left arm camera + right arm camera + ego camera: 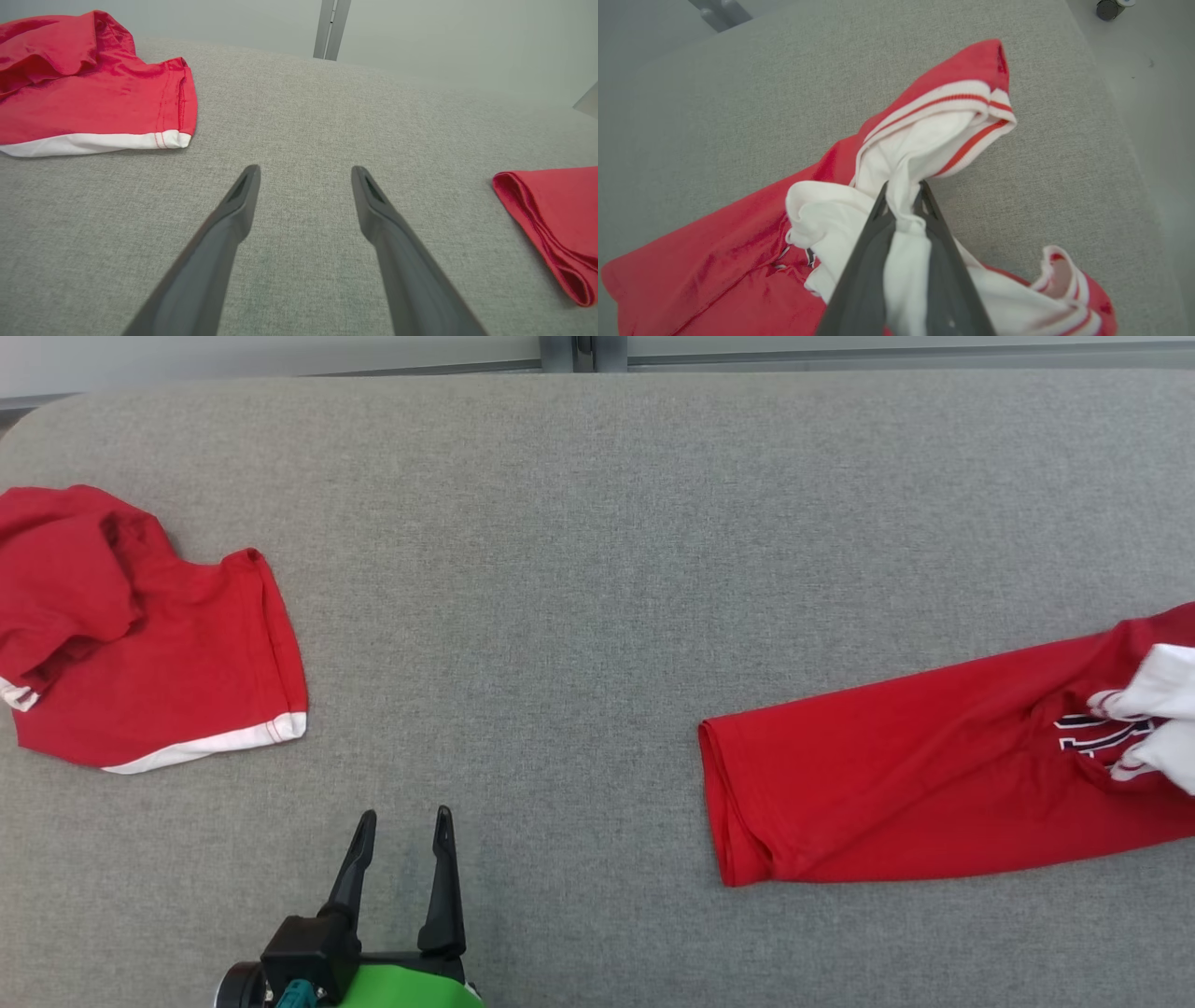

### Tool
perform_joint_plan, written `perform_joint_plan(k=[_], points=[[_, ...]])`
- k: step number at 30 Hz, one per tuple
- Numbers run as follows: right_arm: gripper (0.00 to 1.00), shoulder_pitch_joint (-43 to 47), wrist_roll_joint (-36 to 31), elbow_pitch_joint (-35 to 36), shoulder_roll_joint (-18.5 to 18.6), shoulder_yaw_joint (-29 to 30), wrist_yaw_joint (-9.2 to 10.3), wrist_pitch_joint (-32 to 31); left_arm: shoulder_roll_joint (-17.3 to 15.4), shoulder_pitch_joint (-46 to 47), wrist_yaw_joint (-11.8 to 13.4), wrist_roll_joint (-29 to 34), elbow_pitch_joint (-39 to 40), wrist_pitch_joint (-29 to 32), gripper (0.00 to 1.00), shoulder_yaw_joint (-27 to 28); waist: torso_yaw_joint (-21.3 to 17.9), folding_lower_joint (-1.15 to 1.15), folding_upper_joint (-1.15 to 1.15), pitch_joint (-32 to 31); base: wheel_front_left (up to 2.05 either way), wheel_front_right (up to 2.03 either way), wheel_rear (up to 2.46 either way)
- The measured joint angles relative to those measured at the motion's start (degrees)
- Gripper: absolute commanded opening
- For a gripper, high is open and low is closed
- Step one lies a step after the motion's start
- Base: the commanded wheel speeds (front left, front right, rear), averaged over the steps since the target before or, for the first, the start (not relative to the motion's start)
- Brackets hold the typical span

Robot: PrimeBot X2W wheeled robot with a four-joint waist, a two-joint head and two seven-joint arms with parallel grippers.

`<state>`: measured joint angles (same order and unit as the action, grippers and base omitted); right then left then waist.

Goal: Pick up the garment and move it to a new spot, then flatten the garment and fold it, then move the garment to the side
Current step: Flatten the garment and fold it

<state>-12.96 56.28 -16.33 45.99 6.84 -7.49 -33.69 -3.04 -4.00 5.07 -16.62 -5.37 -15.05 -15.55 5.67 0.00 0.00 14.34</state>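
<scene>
Right gripper (903, 186): your two dark fingers are pinched tight on a bunch of white cloth, which runs up between them and spills past the tips.
Garment (738, 261): this is the red shirt you hold by its white part. Its red body lies on the table to the left of your right fingers and below their tips in the right wrist view.
Striped cuff (971, 116): white with red stripes, fanned out just beyond your right fingertips.
Second cuff (1064, 280): curled, just right of your right fingers, near their base.
Lettering (1092, 733): a dark and white print, creased, touching the bunched white cloth.
Hem end (738, 803): the shirt's flat red end, pointing toward your left gripper and well apart from it, with bare table between.
Left gripper (405, 814): fingers spread apart, grey table showing between them. You cannot tell whether they touch it.
Table (597, 569): grey woven cloth surface under both grippers.
Second red garment (177, 663): ahead and to the left of your left fingertips, apart from them. It is loosely heaped, with a white band along its near edge.
Metal post (331, 28): upright, past the table's far edge, ahead of your left gripper.
Floor (1157, 93): pale, off the table edge to the right of your right gripper.
Caster (1108, 7): a small dark wheel on that floor, farthest from your right fingers.
</scene>
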Motion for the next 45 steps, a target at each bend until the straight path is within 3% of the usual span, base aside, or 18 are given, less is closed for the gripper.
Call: perform_joint_plan(k=[5,10,18,26,27,28,32,38,43,45], points=[[0.00,0.59,0.66,12.46,-6.05,-9.81,0.00,-3.65,0.09,0.09,-0.02,-1.08,-0.22,0.00,1.00,-0.76,-0.28,0.00,0.00,-0.97,0.00,0.00,0.00],[0.00,1.02,-0.86,16.70,-12.88,-19.19,0.01,-3.35,0.18,0.20,0.83,-2.03,-0.24,0.00,1.00,-2.21,-0.39,0.00,0.00,-1.52,0.00,0.00,0.00],[0.00,-0.28,-6.13,10.50,-25.49,-24.82,0.01,4.14,0.19,0.20,1.80,-2.54,-0.84,0.00,1.00,-2.23,-0.69,0.00,0.00,-2.53,0.00,0.00,0.00],[0.00,-1.94,-8.87,5.08,-33.40,-26.38,0.01,7.06,0.20,-0.15,2.08,-3.25,-1.94,-0.01,1.00,-3.70,-1.67,0.00,0.00,-3.84,0.00,0.00,0.00],[0.43,-2.19,-9.13,4.60,-34.51,-26.28,0.01,7.66,0.20,-0.22,2.19,-3.49,-2.07,0.00,1.00,-3.66,-1.86,0.00,0.00,-4.02,0.00,0.00,0.00],[1.00,-2.42,-9.13,4.47,-35.48,-26.39,0.01,8.10,0.20,-0.36,2.37,-3.50,-2.14,0.00,1.00,-3.63,-2.00,0.00,0.00,-4.22,0.00,0.00,0.00],[1.00,-2.65,-7.22,5.27,-39.55,-28.48,0.01,8.92,0.20,-0.79,2.53,-3.50,-2.26,-0.01,1.00,-3.50,-2.82,0.00,0.00,-5.11,0.00,0.00,0.00],[1.00,-2.64,-3.15,8.39,-42.17,-32.77,0.01,10.96,0.21,-1.40,2.66,-3.38,-2.40,-0.01,1.00,-2.38,-4.30,0.00,0.00,-5.94,0.00,0.00,0.00],[1.00,-2.16,-5.25,10.83,-41.64,-34.28,0.01,16.71,0.21,-1.80,2.29,-2.66,-2.49,-0.01,1.00,-0.89,-5.14,0.00,0.00,-7.49,0.00,0.00,0.00],[1.00,-1.33,-10.15,12.02,-38.38,-34.62,0.00,21.15,0.20,-2.52,1.92,-2.23,-2.34,-0.01,1.00,-0.24,-5.41,0.00,0.00,-8.55,0.00,0.00,0.00]])
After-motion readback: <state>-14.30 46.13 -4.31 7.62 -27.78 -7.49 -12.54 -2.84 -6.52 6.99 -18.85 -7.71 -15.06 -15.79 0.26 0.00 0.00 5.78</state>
